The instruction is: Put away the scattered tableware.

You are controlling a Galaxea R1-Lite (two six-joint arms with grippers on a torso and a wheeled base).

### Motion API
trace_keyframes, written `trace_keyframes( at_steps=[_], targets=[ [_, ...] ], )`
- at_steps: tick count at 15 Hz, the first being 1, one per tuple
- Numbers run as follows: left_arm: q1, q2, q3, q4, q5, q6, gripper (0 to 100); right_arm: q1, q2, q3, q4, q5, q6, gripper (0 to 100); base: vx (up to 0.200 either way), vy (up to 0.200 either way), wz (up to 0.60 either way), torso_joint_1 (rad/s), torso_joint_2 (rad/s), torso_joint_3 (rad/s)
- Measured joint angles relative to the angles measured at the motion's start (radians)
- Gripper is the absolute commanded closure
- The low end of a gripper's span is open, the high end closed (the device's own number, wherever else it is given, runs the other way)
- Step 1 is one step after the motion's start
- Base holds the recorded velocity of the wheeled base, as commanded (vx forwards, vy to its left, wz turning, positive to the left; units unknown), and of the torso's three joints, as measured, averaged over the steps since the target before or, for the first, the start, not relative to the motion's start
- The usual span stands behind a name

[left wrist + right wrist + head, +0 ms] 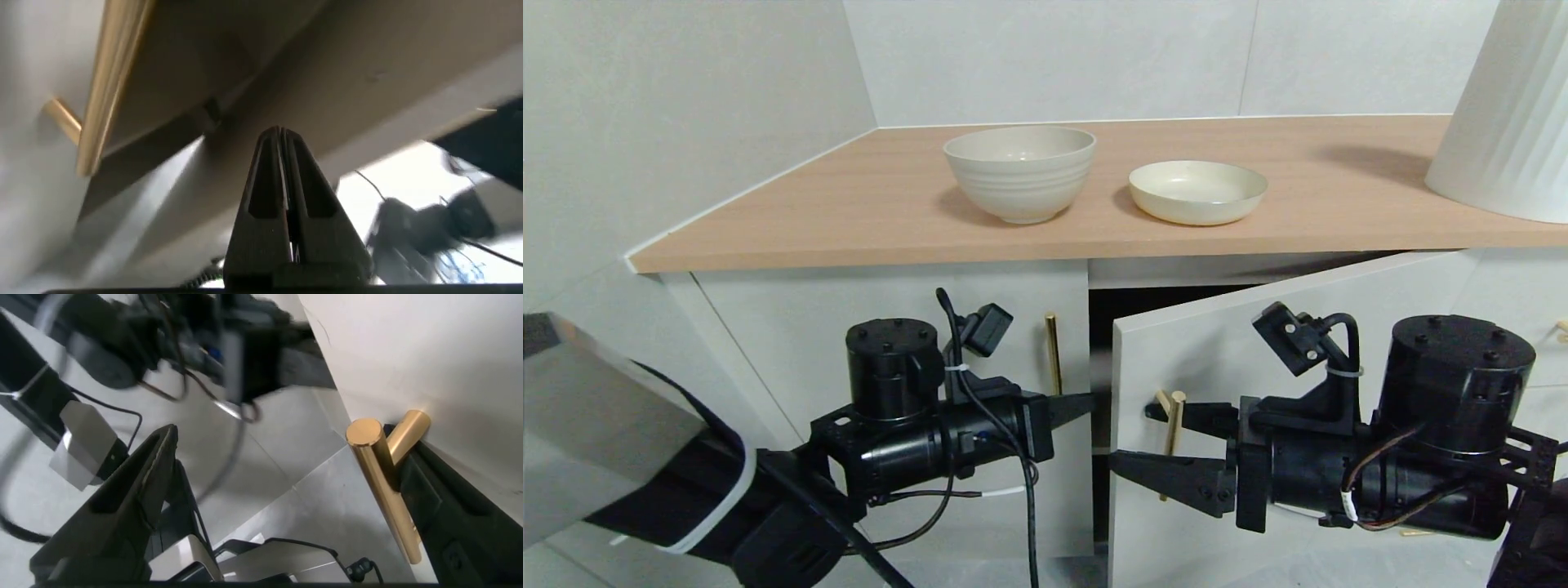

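Right gripper is spread wide, with the gold right handle of the half-open right door taken between its fingers. The handle is held against one finger and the other is kept well apart. Left gripper is pressed together, its tip pointed at the dark gap beside the closed left door, near the left handle. Up on the bench, a deep bowl and a shallow dish are parked side by side, not touching. A white ribbed thing is cut off at the edge. The cabinet's inside is too dark to be made out.
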Motion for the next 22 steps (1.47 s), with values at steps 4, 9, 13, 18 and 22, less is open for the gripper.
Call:
trace_keyframes(
  at_steps=[4, 9, 13, 18, 22],
  targets=[
    [-0.026, 0.093, 0.006, -0.184, 0.040, 0.000, 100, 0.001, -0.001, 0.006, 0.001, 0.000, 0.000, 0, 0.000, 0.000, 0.00, 0.000, 0.00, 0.000],
    [-0.070, 0.179, 0.031, -0.421, 0.044, 0.002, 100, 0.002, -0.020, 0.040, -0.001, 0.002, -0.004, 0, 0.000, 0.000, 0.00, 0.000, 0.00, 0.000],
    [-0.081, 0.207, 0.037, -0.477, 0.045, 0.058, 100, 0.000, -0.034, 0.070, 0.005, -0.001, -0.010, 0, 0.000, 0.000, 0.00, 0.000, 0.00, 0.000],
    [-0.100, 0.221, 0.049, -0.494, 0.046, 0.099, 100, -0.015, -0.035, 0.084, 0.014, -0.005, -0.011, 0, 0.000, 0.000, 0.00, 0.000, 0.00, 0.000],
    [-0.106, 0.221, 0.007, -0.487, 0.045, 0.105, 100, -0.044, -0.037, 0.093, 0.015, -0.112, -0.052, 0, 0.000, 0.000, 0.00, 0.000, 0.00, 0.000]
  ],
)
